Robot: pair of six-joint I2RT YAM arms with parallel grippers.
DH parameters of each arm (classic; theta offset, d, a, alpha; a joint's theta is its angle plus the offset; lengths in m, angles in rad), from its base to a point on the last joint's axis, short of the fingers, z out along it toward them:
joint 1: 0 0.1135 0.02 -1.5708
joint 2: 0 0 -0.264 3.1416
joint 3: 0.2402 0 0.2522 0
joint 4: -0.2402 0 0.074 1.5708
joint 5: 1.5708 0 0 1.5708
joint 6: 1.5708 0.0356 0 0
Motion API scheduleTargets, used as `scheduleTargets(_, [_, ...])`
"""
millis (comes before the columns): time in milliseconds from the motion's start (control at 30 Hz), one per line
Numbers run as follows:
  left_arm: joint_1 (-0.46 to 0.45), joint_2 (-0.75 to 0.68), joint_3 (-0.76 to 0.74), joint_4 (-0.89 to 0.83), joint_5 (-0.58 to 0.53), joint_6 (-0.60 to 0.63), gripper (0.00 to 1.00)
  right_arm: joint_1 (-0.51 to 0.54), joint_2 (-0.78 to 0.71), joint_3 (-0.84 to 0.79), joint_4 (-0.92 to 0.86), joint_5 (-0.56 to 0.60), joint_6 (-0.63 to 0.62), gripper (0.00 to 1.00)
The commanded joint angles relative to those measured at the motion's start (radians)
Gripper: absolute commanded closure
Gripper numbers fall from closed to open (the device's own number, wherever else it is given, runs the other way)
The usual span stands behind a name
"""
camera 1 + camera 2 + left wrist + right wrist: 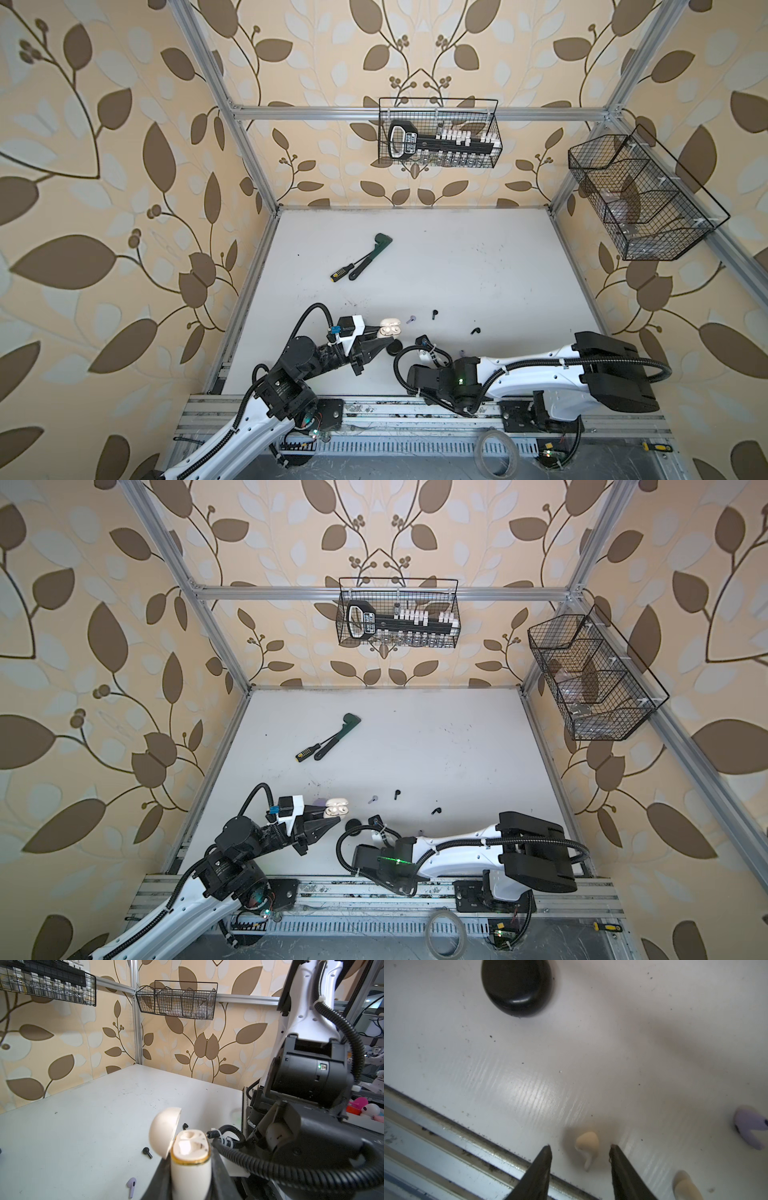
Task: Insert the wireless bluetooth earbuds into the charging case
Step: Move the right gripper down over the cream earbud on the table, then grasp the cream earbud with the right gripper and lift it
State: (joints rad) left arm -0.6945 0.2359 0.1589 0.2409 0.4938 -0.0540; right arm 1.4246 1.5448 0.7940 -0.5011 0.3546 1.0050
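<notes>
My left gripper (190, 1182) is shut on the cream charging case (190, 1147), which it holds upright with the lid hinged open; the case (390, 330) also shows in both top views. My right gripper (580, 1147) points down at the table near the front edge, open, its fingers either side of a cream earbud (586, 1145) without touching it. A second cream earbud (685, 1186) and a lavender earbud (747, 1126) lie close by. Two black earbuds (434, 312) (475, 331) and another lavender earbud (411, 319) lie further back on the table.
A closed black case (517, 987) sits between the two grippers. The metal rail (446, 1136) of the table's front edge runs just beside my right gripper. A green wrench (370, 257) and a screwdriver (343, 272) lie mid-table. Wire baskets (438, 133) (640, 195) hang on the walls.
</notes>
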Motion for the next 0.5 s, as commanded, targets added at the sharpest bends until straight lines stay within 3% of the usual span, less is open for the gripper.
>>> scheduleTargets(0, [-0.005, -0.014, 0.001, 0.023, -0.006, -0.007, 1.00, -0.003, 0.031, 0.014, -0.036, 0.000, 0.005, 0.56])
scheduleTargets(467, [-0.005, -0.001, 0.008, 0.019, -0.010, -0.004, 1.00, -0.028, 0.048, -0.011, 0.000, -0.030, -0.007, 0.65])
